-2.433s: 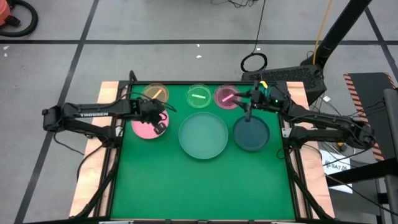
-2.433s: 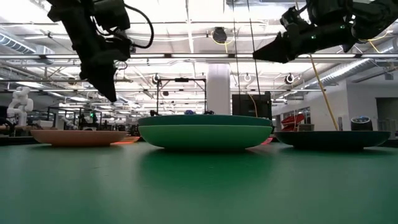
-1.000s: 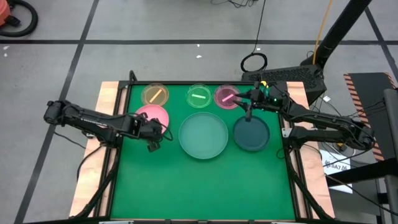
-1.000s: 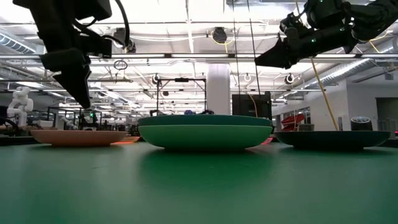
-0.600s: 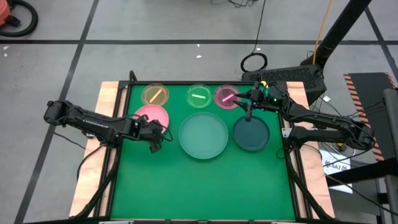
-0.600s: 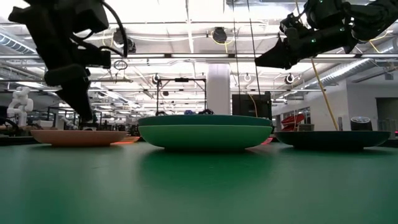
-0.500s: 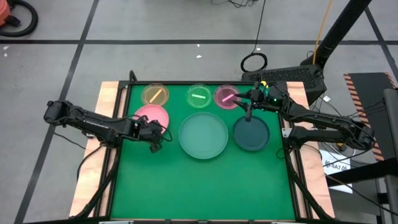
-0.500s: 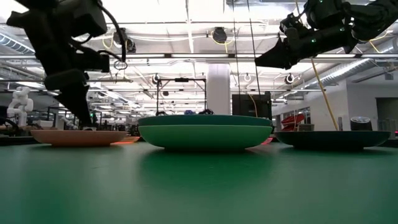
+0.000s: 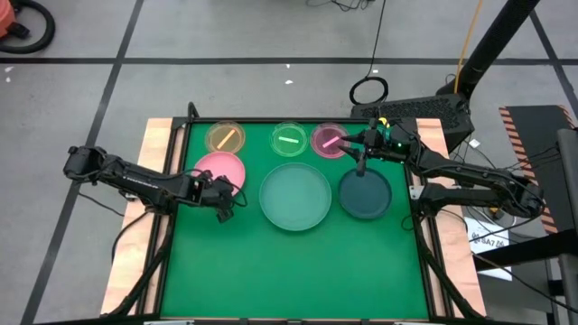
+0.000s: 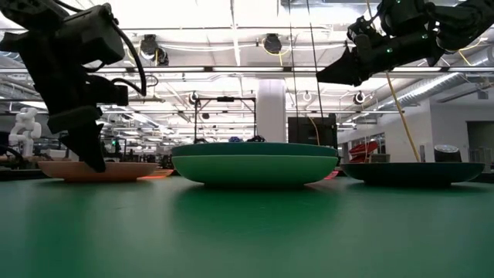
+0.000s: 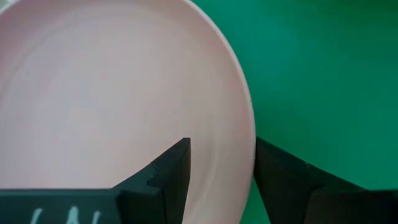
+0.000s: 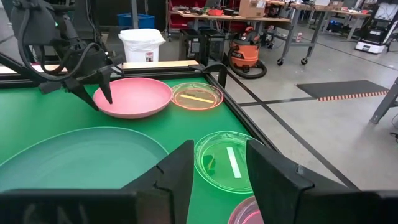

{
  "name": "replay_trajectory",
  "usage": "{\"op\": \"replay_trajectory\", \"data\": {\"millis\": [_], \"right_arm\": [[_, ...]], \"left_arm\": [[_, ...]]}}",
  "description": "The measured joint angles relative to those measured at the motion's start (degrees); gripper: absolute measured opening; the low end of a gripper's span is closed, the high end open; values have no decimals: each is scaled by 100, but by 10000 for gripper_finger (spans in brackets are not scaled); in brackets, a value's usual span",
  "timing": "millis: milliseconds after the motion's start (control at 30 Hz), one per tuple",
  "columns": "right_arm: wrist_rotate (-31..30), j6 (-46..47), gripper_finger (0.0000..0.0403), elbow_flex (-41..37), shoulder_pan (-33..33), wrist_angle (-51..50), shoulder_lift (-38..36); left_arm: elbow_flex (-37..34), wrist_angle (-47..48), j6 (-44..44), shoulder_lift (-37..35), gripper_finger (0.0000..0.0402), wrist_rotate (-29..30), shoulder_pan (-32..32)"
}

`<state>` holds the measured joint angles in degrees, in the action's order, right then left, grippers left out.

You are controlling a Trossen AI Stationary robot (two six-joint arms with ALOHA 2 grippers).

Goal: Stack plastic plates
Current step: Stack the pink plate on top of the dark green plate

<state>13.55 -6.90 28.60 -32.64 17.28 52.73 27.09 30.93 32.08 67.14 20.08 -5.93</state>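
Observation:
A large pink plate point(image 9: 219, 170) lies flat on the green mat at the left. My left gripper point(image 11: 221, 149) is open and low over the plate's near right rim point(image 11: 247, 124), one finger above the plate's inside and one outside the rim. A large light green plate point(image 9: 295, 199) sits in the middle and a dark teal plate point(image 9: 365, 195) at the right. Small amber point(image 9: 225, 137), green point(image 9: 289, 139) and pink point(image 9: 329, 140) plates line the far edge. My right gripper point(image 9: 360, 165) hangs open and high above the small pink plate's right edge, with nothing between its fingers.
The green mat point(image 9: 298, 262) is bare in its whole near half. Wooden strips and black frame rails point(image 9: 167, 226) border it at left and right. In the right wrist view, a white bucket point(image 12: 143, 43) and an orange vacuum point(image 12: 245, 53) stand on the floor beyond the table.
My left gripper has come down from above the pink plate's inside to the level of the plate, so that its fingers now stand on either side of the rim. The plates have stayed where they were.

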Motion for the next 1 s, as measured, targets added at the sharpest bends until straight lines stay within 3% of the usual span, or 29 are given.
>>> {"op": "replay_trajectory", "data": {"millis": [433, 633, 1000], "right_arm": [[-1, 0, 141, 0, 0, -4, 0], [-1, 0, 141, 0, 0, -4, 0], [-7, 2, 141, 0, 0, -11, 0]], "left_arm": [[22, -270, -51, 766, 172, 242, -59], [15, -276, 133, 784, 168, 294, -211], [63, -298, 218, 775, 54, 196, -351]]}}
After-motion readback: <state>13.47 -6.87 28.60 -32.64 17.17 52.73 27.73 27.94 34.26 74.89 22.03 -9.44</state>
